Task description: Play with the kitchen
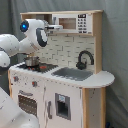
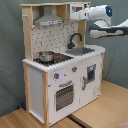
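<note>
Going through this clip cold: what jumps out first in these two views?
The toy kitchen fills both exterior views, white and light wood, with a small pot on its stove and a black faucet over the grey sink. Next comes the white robot arm, reaching up to the microwave shelf at the top, at the second exterior view's right.

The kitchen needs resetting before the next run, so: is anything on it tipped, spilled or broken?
Nothing stands out. The kitchen stands upright, the small pot sits upright on the stove, the faucet arches over the sink, and no spill shows.
</note>
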Tool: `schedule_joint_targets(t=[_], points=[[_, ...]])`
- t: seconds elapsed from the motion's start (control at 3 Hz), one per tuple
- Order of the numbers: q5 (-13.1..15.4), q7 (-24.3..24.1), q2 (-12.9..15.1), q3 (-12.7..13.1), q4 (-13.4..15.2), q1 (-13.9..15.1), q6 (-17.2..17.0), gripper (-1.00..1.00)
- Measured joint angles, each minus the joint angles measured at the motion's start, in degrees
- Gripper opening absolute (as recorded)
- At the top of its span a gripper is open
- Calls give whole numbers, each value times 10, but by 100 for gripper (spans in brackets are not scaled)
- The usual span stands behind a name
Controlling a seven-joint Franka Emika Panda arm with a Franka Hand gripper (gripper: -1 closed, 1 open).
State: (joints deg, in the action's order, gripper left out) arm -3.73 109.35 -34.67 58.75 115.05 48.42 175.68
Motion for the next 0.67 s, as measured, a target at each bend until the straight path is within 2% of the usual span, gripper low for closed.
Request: schedule_joint_targets(t=[0.67], points=[[0,10,1,-69,42,-89,9,-100]])
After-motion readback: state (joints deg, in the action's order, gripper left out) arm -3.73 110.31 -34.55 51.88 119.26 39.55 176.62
